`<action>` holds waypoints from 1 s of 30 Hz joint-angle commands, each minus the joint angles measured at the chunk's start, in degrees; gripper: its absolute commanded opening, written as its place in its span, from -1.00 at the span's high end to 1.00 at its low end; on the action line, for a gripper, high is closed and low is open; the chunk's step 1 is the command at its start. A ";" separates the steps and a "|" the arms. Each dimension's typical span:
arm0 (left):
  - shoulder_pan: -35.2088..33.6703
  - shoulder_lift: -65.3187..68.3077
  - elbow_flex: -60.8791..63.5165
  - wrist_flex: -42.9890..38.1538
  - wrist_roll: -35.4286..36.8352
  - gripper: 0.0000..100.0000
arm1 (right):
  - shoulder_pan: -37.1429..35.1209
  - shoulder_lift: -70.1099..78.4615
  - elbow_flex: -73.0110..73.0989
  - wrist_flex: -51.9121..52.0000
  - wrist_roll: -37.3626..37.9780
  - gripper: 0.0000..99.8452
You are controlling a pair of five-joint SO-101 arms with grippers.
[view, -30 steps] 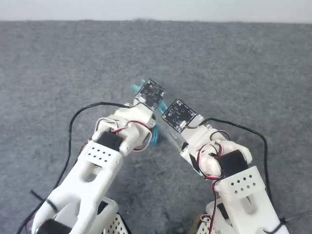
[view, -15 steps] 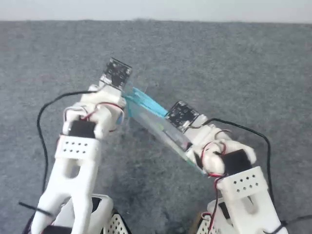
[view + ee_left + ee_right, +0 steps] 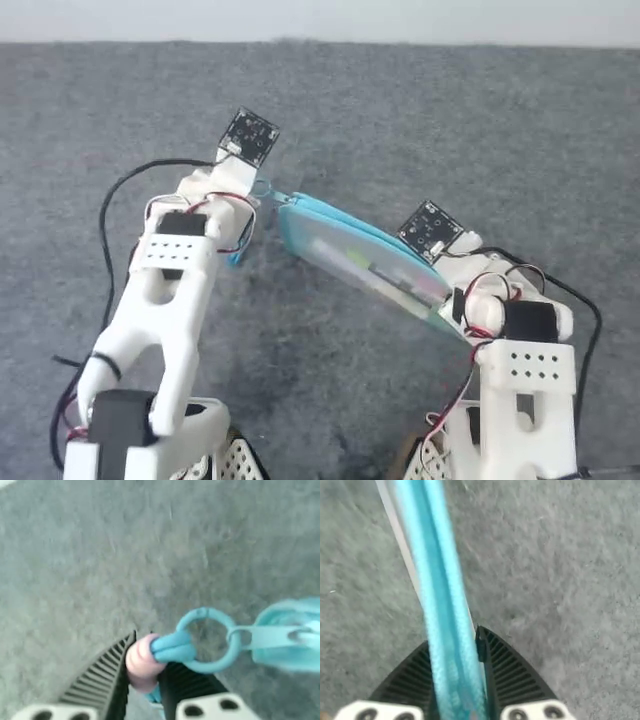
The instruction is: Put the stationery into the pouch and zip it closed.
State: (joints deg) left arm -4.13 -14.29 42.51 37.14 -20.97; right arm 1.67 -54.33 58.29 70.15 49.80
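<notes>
Left tool (image 3: 147,650), clenched on the zip pull (image 3: 172,647), has dragged it toward ten o'clock; right tool (image 3: 454,641) clamps the pouch (image 3: 345,250), now apparently zipped closed.

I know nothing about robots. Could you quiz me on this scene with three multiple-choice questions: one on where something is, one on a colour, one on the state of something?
1. Where is the pouch?
A. Lying apart from both arms.
B. Held at its ends by the left gripper and the right gripper.
C. Inside a drawer.

2. What colour is the ring on the zip pull?
A. Light blue.
B. Red.
C. Yellow.

3. How is the left gripper?
A. Wide open and empty.
B. Shut on a pencil.
C. Shut on the zip pull.

Answers:
1 B: the high view shows the pouch spanning from one arm to the other, and each wrist view shows its end gripped.
2 A: the left wrist view shows a light blue ring.
3 C: the pull sits pinched in it.
</notes>
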 commanded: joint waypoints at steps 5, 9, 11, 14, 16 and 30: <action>2.55 -1.23 3.65 -7.12 0.26 0.98 | -5.67 0.92 -5.36 4.88 -7.03 0.89; 3.60 -1.32 3.65 -5.98 1.49 0.98 | -17.80 1.54 -15.74 8.84 -14.42 0.63; 4.22 -1.32 4.09 -5.89 1.49 0.98 | -23.87 2.86 -20.31 9.27 -16.88 0.55; 4.92 -1.67 5.23 -6.24 1.49 0.98 | -28.70 10.59 -27.87 9.19 -22.07 0.54; 5.27 -1.67 5.49 -6.24 1.49 0.98 | -29.41 17.89 -33.23 8.84 -23.91 0.53; 4.75 -1.67 5.41 -5.98 4.40 0.98 | -34.86 57.54 -65.41 3.21 -24.18 0.53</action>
State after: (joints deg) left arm 0.62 -13.67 48.66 31.78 -17.19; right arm -32.35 0.35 0.70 74.55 26.24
